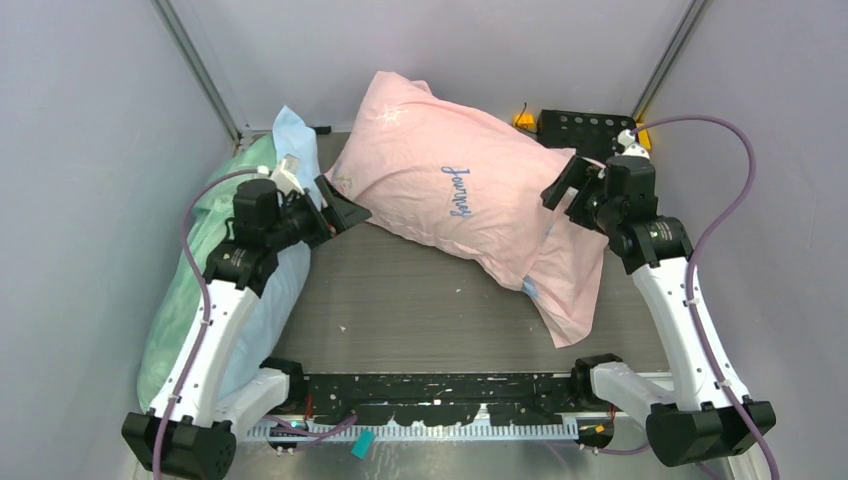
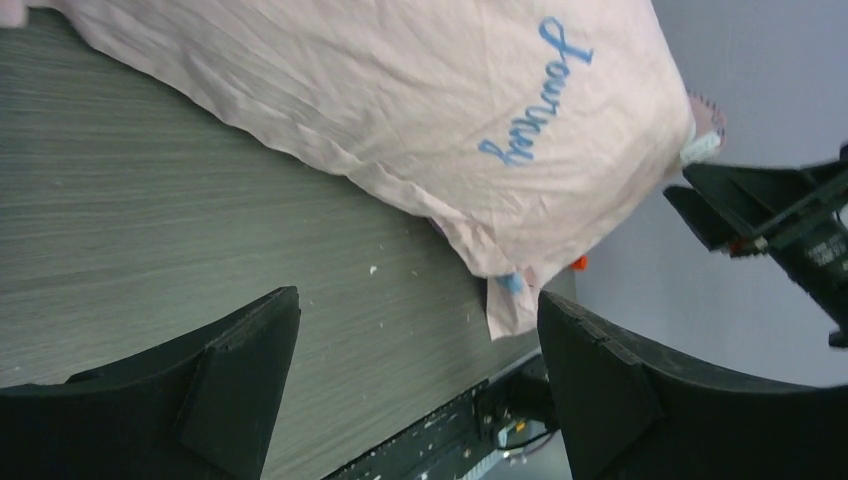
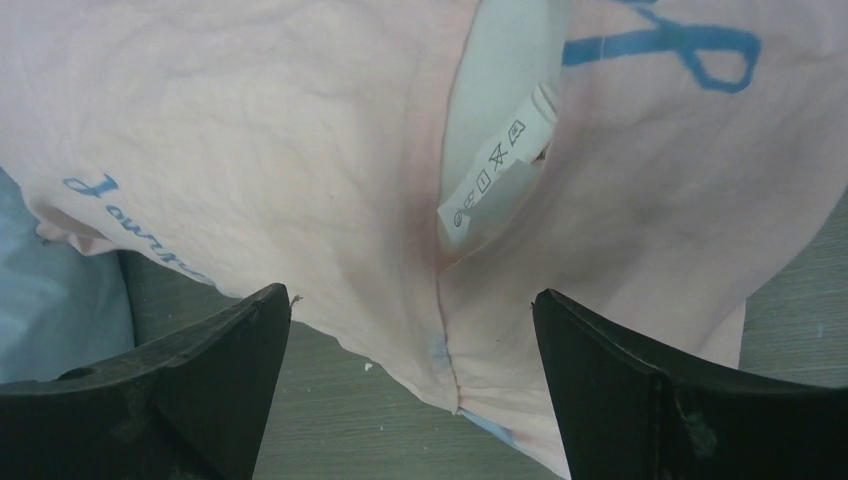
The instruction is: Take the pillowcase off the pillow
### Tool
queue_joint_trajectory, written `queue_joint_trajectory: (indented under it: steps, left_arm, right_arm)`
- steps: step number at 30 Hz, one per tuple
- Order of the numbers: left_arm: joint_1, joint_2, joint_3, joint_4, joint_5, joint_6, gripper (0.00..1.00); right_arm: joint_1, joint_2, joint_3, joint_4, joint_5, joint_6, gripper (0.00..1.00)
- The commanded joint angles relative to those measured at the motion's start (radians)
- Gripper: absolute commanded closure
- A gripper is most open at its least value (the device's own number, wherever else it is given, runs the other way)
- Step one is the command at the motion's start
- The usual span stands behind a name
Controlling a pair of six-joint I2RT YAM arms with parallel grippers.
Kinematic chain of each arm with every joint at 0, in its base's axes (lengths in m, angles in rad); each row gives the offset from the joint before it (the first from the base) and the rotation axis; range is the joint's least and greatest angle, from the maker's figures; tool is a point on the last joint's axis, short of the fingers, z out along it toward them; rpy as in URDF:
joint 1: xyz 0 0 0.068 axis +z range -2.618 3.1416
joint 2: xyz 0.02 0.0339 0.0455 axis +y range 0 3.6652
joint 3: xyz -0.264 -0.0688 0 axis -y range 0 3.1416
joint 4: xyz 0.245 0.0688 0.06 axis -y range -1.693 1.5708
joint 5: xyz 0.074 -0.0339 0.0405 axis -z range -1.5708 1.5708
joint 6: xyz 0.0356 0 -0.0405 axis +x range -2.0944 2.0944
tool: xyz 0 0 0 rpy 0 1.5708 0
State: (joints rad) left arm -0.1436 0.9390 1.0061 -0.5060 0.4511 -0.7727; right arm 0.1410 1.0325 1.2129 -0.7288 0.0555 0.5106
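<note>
The pale pink pillowcase (image 1: 455,200) with blue "Journey" lettering covers the pillow and lies diagonally across the back of the table. Its loose open end (image 1: 570,285) drapes toward the front right. In the right wrist view the pillowcase (image 3: 250,150) gapes and the white pillow (image 3: 500,70) shows in the opening with its white tag (image 3: 495,170). My right gripper (image 1: 562,192) is open and empty, just right of the opening (image 3: 410,300). My left gripper (image 1: 340,212) is open and empty at the pillowcase's left corner; the left wrist view shows the pillowcase (image 2: 380,100) beyond it (image 2: 420,310).
A mint green pillow (image 1: 200,270) and light blue bedding (image 1: 285,150) lie along the left wall under my left arm. A black perforated bracket (image 1: 585,125) stands at the back right. A black rail (image 1: 440,395) runs along the table's near edge.
</note>
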Motion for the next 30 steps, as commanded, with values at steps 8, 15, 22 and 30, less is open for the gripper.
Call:
queue_joint_trajectory:
  steps: [8, 15, 22, 30]
  left_arm:
    - [-0.250, 0.075, 0.008, 0.087, -0.092, -0.016, 0.11]
    - [-0.353, 0.125, -0.013, 0.124, -0.162, -0.022, 0.11]
    - [-0.353, 0.129, 0.022, 0.079, -0.226, 0.039, 0.11]
    - [-0.501, 0.144, 0.107, -0.009, -0.366, 0.181, 0.14]
  right_arm:
    - [0.000, 0.094, -0.090, 0.101, -0.189, 0.004, 0.34]
    - [0.110, 0.150, -0.079, 0.206, -0.316, 0.096, 0.69]
    - [0.339, 0.205, 0.014, 0.307, -0.310, 0.189, 0.59]
    - [0.350, 0.098, 0.068, 0.061, 0.011, 0.125, 0.13]
